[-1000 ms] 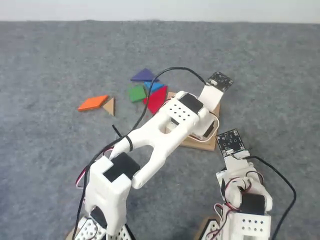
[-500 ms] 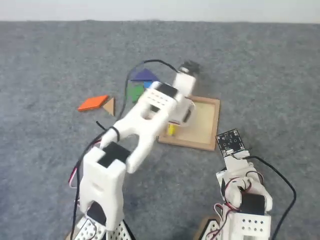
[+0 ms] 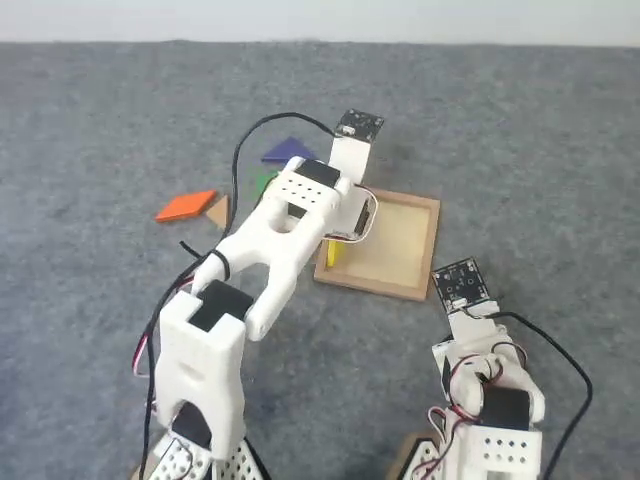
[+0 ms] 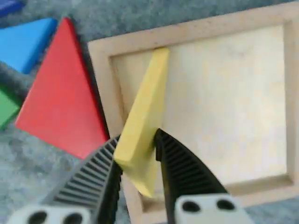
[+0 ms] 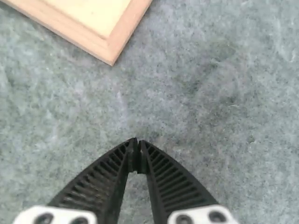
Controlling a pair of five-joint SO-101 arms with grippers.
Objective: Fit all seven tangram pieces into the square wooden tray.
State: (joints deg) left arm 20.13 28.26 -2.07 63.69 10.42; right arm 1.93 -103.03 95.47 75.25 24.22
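My left gripper is shut on a yellow piece, which stands on edge and tilted, partly inside the square wooden tray by its left rim. In the high view the yellow piece shows under the left arm at the tray's left edge. A red triangle, a blue piece and a green piece lie on the carpet just outside that rim. My right gripper is shut on nothing, low over bare carpet near the tray's corner.
An orange piece and a small tan triangle lie further left on the grey carpet. A purple piece sits behind the left arm. The right arm stands folded at the front right.
The left arm has swung left, from over the tray's right part to its left edge, carrying the yellow piece. The right arm has kept still.
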